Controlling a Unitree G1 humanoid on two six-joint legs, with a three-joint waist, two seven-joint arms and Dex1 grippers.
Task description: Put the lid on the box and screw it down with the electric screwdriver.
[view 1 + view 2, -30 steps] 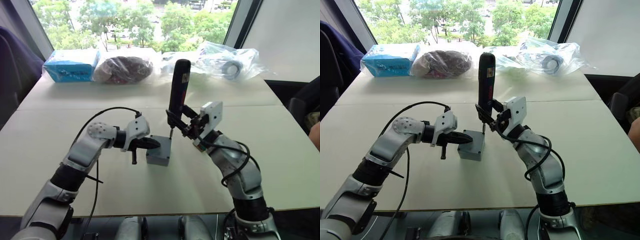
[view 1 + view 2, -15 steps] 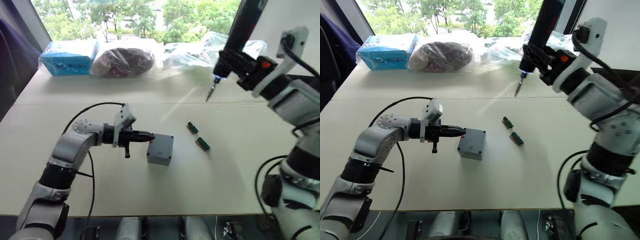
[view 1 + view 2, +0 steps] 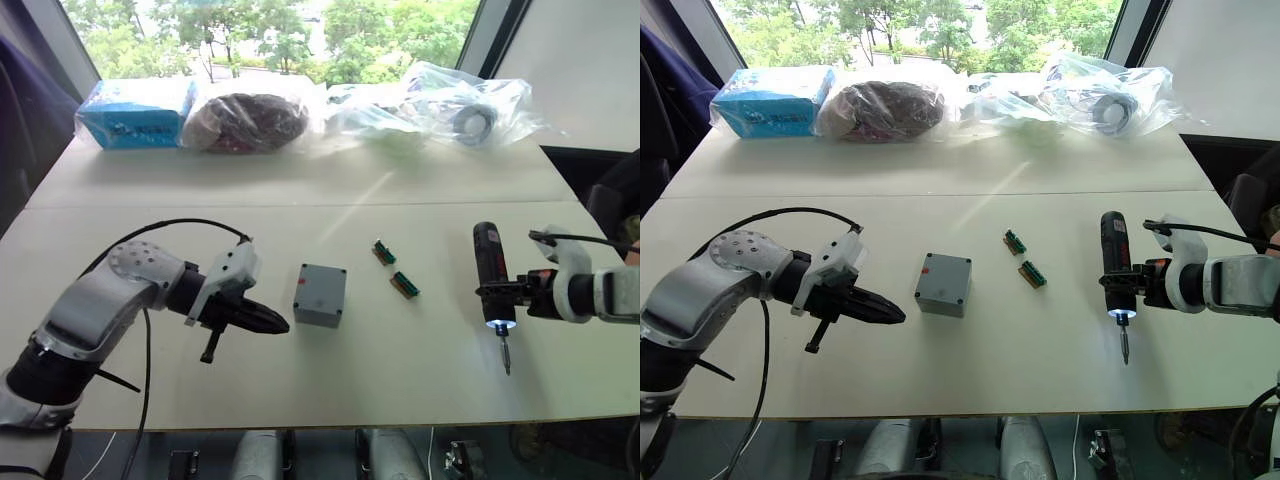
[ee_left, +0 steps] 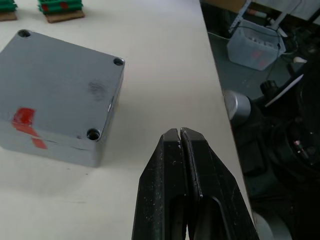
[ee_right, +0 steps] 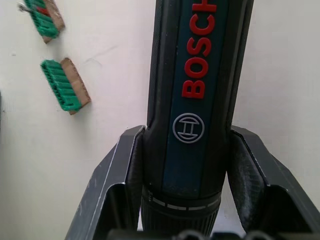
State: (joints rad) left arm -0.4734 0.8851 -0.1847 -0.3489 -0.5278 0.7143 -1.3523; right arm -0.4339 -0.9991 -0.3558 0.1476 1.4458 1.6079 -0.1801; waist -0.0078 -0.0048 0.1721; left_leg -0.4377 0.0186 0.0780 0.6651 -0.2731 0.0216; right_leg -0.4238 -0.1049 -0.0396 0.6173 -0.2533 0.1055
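We see the box (image 3: 320, 295) with the lid (image 4: 57, 92) already on it, standing near the middle of the surface (image 3: 420, 230), a red mark on its side. Our left end effector (image 3: 270, 323) has its fingers (image 4: 172, 185) pressed together and points at the box from just beside, not touching it. Our right end effector (image 3: 508, 294) is clamped on the screwdriver (image 3: 491, 273), well apart on the right, its lit tip toward the near edge. Two green connectors (image 3: 395, 270) lie between.
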